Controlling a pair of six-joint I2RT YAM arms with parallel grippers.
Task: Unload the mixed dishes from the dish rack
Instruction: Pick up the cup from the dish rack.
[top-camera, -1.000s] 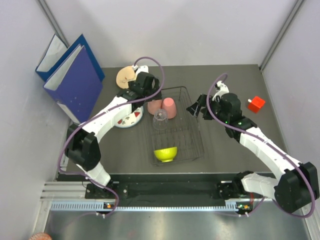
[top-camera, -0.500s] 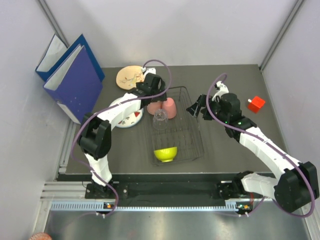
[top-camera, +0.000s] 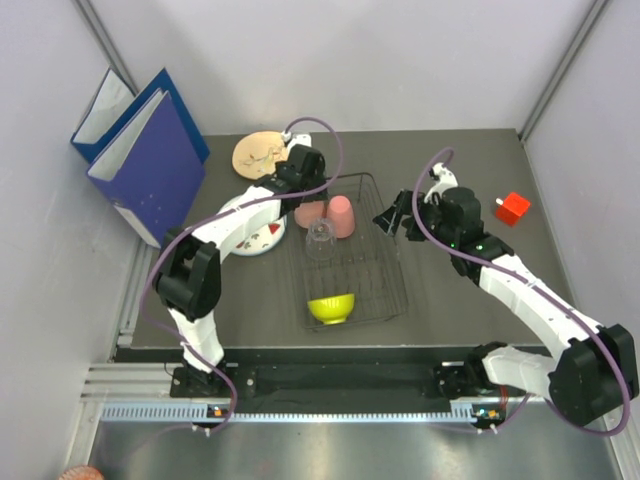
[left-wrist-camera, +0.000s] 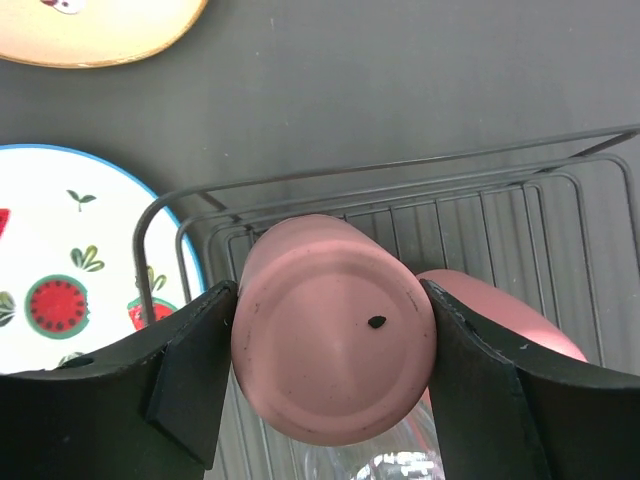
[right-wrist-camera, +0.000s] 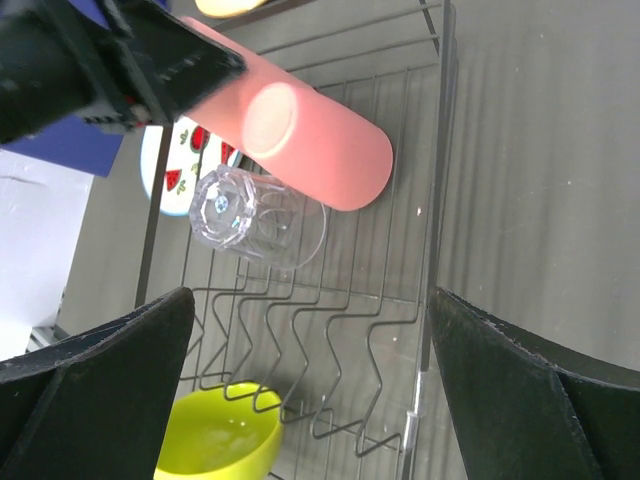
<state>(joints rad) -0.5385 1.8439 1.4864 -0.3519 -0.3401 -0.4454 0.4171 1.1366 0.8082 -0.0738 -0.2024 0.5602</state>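
Observation:
The black wire dish rack (top-camera: 392, 292) holds two pink cups, a clear glass (top-camera: 320, 241) and a lime-yellow bowl (top-camera: 331, 307). My left gripper (top-camera: 306, 203) is over the rack's back left corner. In the left wrist view its fingers (left-wrist-camera: 200, 360) press both sides of the upturned left pink cup (left-wrist-camera: 333, 335). The second pink cup (left-wrist-camera: 525, 320) lies just to its right. The tan patterned plate (top-camera: 254, 153) and the white fruit plate (top-camera: 256, 236) lie on the table left of the rack. My right gripper (top-camera: 392, 221) is open and empty above the rack's right edge (right-wrist-camera: 436, 200).
A blue ring binder (top-camera: 150, 165) stands at the back left by the wall. A small red cube (top-camera: 513, 208) sits on the table at the right. Grey walls close in the table on three sides.
My left gripper has moved down a little at the rack's back left corner and now grips the left pink cup. The right arm has not moved.

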